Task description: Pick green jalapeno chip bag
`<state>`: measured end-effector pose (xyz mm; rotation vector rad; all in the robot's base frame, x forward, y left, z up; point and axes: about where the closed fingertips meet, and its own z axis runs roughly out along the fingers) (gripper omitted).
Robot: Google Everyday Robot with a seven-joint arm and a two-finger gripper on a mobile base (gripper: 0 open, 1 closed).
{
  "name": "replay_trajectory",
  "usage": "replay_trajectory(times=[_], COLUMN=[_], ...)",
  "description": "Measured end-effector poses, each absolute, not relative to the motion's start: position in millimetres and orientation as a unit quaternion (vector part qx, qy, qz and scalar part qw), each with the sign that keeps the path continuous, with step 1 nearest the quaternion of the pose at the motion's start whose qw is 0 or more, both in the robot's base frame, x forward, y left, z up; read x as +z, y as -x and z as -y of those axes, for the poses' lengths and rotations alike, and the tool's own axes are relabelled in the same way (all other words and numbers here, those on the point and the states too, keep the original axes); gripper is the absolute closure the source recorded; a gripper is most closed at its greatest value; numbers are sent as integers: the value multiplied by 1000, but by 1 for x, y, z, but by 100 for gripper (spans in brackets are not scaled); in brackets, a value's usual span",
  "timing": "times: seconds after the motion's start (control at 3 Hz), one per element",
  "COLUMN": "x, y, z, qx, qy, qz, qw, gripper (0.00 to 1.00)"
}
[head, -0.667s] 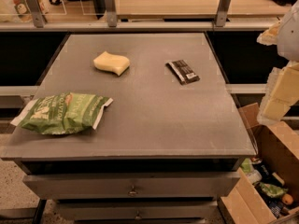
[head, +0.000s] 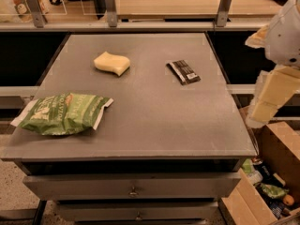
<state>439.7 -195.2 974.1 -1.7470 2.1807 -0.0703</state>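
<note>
We see the green chip bag (head: 63,114) lying flat and crinkled near the front left corner of a grey table (head: 154,121), its white left end poking just past the table's left edge. It lies just where it lay a moment ago, and so do the yellow sponge (head: 111,63) and the dark bar wrapper (head: 183,72), both in the back half and well apart from the bag. The only change is at the right. The robot arm (head: 286,32) has edged a little nearer the table's right side. Its gripper (head: 260,110) hangs at the arm's lower end, off the table beyond the right edge and far from the bag. It is wide open. Bare tabletop stretches from the bag to the right edge. An open cardboard box (head: 281,144) sits on the floor below the arm.
</note>
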Motion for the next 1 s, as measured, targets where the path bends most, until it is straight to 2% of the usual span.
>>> replay_trajectory(times=[1.0], x=[929], y=[-459], z=[28], qx=[24], qy=[704], qz=[-683], qw=[194], gripper=[0])
